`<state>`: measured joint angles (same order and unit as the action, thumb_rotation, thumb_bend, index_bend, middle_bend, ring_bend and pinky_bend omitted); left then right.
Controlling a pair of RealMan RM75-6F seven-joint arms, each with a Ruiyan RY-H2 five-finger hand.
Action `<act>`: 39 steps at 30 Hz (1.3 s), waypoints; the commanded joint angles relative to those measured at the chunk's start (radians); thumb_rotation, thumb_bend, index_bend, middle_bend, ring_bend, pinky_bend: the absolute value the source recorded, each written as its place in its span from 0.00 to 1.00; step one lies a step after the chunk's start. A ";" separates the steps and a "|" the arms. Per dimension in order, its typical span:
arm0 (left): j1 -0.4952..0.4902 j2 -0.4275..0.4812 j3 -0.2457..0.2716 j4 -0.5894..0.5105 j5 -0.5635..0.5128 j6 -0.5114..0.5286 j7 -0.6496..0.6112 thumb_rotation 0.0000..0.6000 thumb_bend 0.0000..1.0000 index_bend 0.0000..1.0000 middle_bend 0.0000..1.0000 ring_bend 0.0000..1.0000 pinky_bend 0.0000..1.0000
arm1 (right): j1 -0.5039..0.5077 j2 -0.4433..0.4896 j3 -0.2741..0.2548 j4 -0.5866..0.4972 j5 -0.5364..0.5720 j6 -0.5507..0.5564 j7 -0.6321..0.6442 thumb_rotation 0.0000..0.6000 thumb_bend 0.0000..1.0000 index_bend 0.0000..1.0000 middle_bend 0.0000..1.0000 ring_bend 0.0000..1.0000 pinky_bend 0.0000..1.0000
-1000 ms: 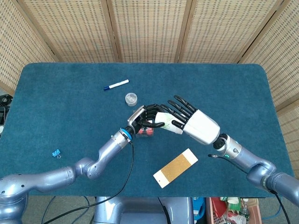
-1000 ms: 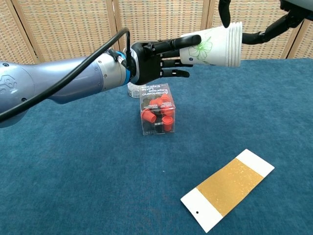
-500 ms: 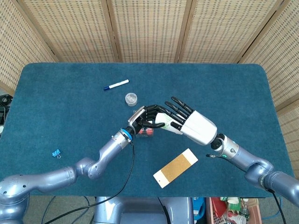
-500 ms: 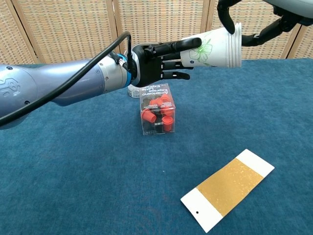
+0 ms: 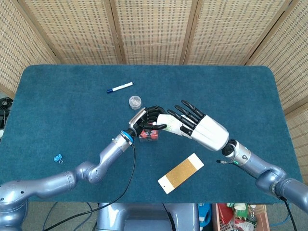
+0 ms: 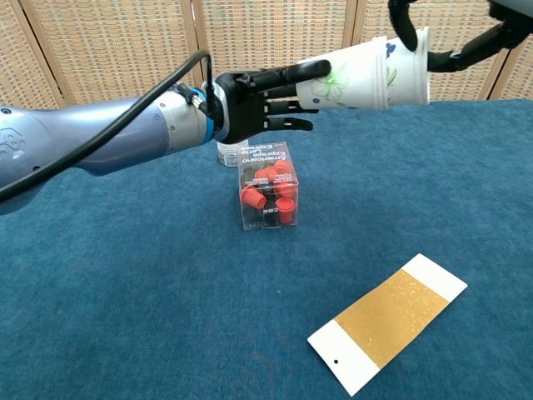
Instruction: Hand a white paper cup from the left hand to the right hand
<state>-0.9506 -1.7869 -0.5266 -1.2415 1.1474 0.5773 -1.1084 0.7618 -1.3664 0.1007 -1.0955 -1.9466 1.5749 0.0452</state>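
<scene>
- Your left hand (image 6: 250,104) holds the white paper cup (image 6: 366,71) on its side above the desk (image 6: 125,292); its fingers (image 6: 283,77) lie along the narrow end.
- Your right hand (image 5: 204,130) meets the wide end, with dark fingers (image 6: 404,21) hooked over the rim.
- Whether that hand really grips the cup, you cannot tell.

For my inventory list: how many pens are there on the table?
1. The pen lies on the far left part of the table, beyond the small round jar. None seems hidden.
</scene>
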 commanded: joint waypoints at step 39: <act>0.308 0.379 0.325 0.215 0.185 0.197 0.608 1.00 0.06 0.56 0.50 0.51 0.52 | 0.018 0.176 -0.171 -0.034 -0.141 -0.492 -0.691 1.00 0.51 0.67 0.14 0.00 0.01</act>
<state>-0.6464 -1.3917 -0.2135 -1.0433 1.3440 0.7773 -0.5096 0.7730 -1.1671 -0.0650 -1.1149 -2.0949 1.1619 -0.5497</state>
